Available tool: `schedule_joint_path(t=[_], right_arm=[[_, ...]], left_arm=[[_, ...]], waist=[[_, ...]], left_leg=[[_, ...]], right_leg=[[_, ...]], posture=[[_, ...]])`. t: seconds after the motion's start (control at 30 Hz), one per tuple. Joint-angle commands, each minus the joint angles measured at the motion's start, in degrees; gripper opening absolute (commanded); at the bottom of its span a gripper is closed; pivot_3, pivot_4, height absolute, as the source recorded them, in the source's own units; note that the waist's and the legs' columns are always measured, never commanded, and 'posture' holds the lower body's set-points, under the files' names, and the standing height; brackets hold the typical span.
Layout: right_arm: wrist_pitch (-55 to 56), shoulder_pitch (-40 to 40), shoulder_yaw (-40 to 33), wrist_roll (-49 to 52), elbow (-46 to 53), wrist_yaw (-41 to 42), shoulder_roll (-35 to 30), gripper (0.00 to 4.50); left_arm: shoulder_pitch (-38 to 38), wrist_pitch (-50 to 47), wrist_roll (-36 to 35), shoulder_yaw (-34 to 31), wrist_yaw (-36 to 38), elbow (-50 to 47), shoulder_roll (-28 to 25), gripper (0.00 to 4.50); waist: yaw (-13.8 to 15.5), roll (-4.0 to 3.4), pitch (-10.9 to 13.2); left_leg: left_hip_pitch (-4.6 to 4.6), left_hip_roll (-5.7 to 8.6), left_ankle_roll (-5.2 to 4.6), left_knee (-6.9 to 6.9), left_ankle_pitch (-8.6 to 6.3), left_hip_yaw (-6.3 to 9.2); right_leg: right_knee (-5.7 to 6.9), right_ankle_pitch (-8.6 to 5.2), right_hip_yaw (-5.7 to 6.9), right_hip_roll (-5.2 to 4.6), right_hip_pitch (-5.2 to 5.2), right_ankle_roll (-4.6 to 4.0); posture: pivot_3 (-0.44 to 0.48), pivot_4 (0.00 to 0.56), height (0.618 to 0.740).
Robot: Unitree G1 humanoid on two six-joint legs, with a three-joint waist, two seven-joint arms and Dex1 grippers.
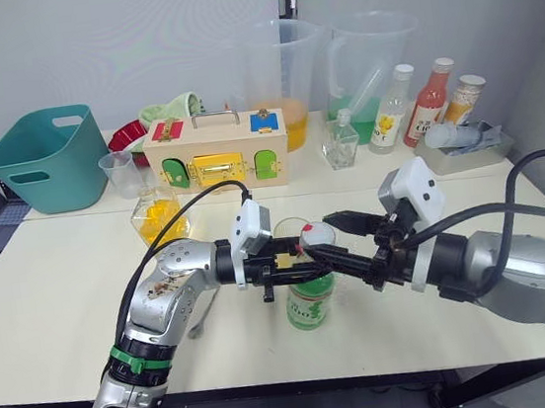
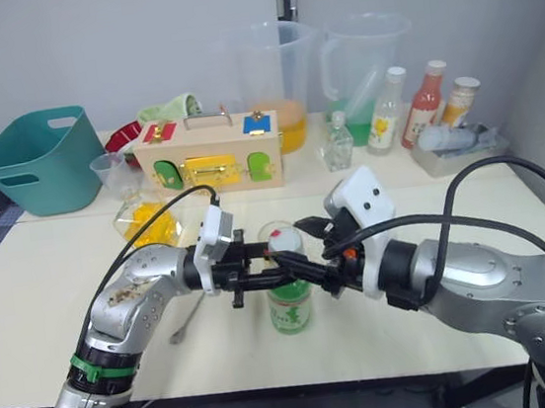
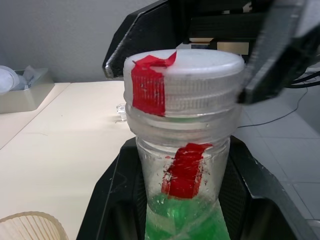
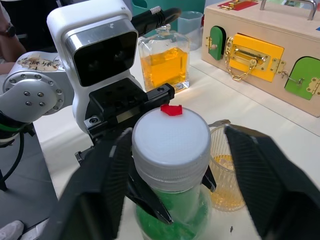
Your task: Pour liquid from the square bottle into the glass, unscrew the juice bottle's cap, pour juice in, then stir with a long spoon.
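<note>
At the table's front centre, the juice bottle [image 1: 309, 294] is clamped at its neck by the left gripper [image 1: 282, 265], fingers pressed in from both sides.

The cap [image 4: 171, 138], ribbed, light and rigid, is best taken by its knurled side; the smooth wet-looking neck may slip, so a firm hold below is judged necessary. The right gripper [image 1: 335, 243] is held level from the opposite side, fingers spread around the cap without touching it. The glass [image 4: 223, 172], with yellow liquid in it, stands just behind the bottle; the square bottle [image 4: 164, 61] stands further back.
</note>
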State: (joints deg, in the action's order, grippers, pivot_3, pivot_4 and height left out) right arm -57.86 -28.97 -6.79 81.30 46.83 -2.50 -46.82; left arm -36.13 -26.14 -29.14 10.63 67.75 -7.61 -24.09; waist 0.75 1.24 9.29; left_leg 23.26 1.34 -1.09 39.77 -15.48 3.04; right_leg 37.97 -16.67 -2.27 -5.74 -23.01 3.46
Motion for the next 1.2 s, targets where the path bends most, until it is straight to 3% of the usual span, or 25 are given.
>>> schedule_joint_path(t=[0.03, 0.17, 0.3, 0.53, 0.63, 0.8, 1.0, 1.2], right_arm=[[2.8, 0.4, -0.3, 0.5, 1.0, 1.6, -0.5, 1.70], [3.4, 1.8, -0.1, -0.2, 0.8, 3.3, -1.4, 1.67], [3.6, 0.4, 3.6, -6.9, -2.5, 14.7, -3.6, 1.67], [17.9, -8.0, 16.2, -29.9, -17.7, 54.2, -8.4, 1.67], [27.6, -14.8, 22.2, -39.1, -28.9, 71.5, -6.5, 1.67], [39.9, -24.8, 27.3, -47.9, -45.2, 91.6, 0.2, 1.66], [47.9, -33.9, 33.3, -48.3, -56.7, 95.0, 2.7, 1.59], [45.5, -36.6, 33.8, -42.3, -55.1, 95.0, 0.1, 1.59]], left_arm=[[1.4, -0.4, 0.6, 2.8, 0.7, -0.8, 0.2, 1.47], [1.7, 0.0, 0.9, 2.7, 0.6, -1.1, -0.1, 1.47], [2.3, 0.0, 1.5, 1.8, -1.2, -2.3, -0.6, 1.47], [4.0, 0.1, 1.9, 1.1, -2.9, -4.4, -2.0, 1.47], [4.7, 0.1, 1.9, 0.8, -3.2, -5.4, -2.7, 1.47], [5.2, 0.2, 2.0, 0.6, -4.2, -6.5, -3.2, 1.47], [5.4, -0.2, 1.9, 0.3, -6.4, -7.7, -2.9, 1.47], [5.9, -0.8, 1.3, 0.3, -7.6, -8.8, -3.1, 1.47]], waist=[[0.0, 0.00, 0.0], [0.0, 0.00, 0.0], [-0.2, 0.00, 0.0], [-0.3, -0.02, 0.0], [-0.7, -0.02, 0.0], [-1.2, -0.02, 0.0], [-1.2, -0.02, 0.0], [-1.0, -0.02, 0.0]], left_leg=[[0.00, 0.00, 0.00, 0.00, 0.00, 0.00], [-0.01, -0.02, 0.00, 0.00, 0.00, 0.00], [-0.10, -0.01, -0.01, 0.00, -0.01, -0.02], [-0.63, -0.15, -0.07, -0.03, -0.05, -0.06], [-0.69, -0.20, -0.07, -0.06, -0.05, -0.12], [-0.82, -0.25, -0.06, -0.11, -0.06, -0.09], [-0.85, -0.25, -0.03, -0.14, -0.05, -0.03], [-0.83, -0.25, 0.00, -0.15, -0.05, -0.01]], right_leg=[[0.00, 0.00, 0.00, 0.01, 0.01, 0.00], [-0.01, 0.00, 0.00, 0.02, 0.02, 0.00], [-0.03, 0.00, -0.01, 0.04, 0.12, 0.00], [-0.54, -0.02, 0.01, 0.25, 0.81, 0.02], [-0.58, -0.02, -0.02, 0.30, 0.84, 0.03], [-0.38, -0.01, -0.05, 0.30, 0.84, 0.02], [-0.31, -0.01, -0.05, 0.17, 0.79, 0.01], [-0.31, 0.00, -0.06, 0.13, 0.76, 0.00]], posture=[[0.000, 0.150, 0.740], [0.000, 0.150, 0.740], [0.000, 0.150, 0.740], [0.000, 0.150, 0.740], [0.000, 0.150, 0.740], [0.000, 0.150, 0.740], [0.000, 0.150, 0.740], [0.000, 0.150, 0.740]])
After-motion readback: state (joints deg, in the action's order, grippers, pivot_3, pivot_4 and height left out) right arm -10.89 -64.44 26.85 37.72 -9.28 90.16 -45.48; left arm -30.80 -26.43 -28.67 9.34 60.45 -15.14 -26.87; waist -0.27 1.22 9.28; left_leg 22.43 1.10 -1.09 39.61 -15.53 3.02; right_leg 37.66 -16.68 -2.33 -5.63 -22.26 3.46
